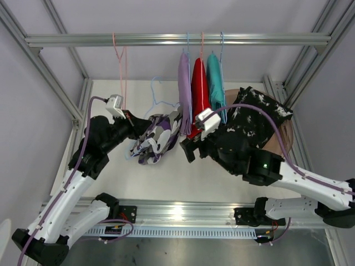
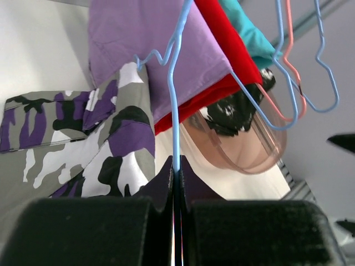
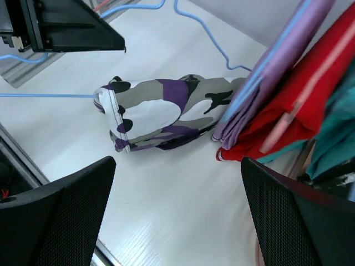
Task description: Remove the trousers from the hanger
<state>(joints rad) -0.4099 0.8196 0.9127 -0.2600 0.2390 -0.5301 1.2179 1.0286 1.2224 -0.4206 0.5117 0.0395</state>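
- The left tool [image 2: 176,176] is clamped tight on the thin wire of the blue hanger [image 2: 175,105], pinching it right at the fingertips.
- The purple-and-white trousers [image 3: 158,108] hang folded above the tabletop [image 3: 183,221]. The wire seems to run into their folded edge, though that's hard to be sure of from here.
- The right tool [image 3: 177,166] hovers to the right of them, spread wide and holding nothing.
- Best play, I'd say: pin the hanger steady, bring the right tool in on a thick fold away from the wire, then draw cloth and hanger apart.
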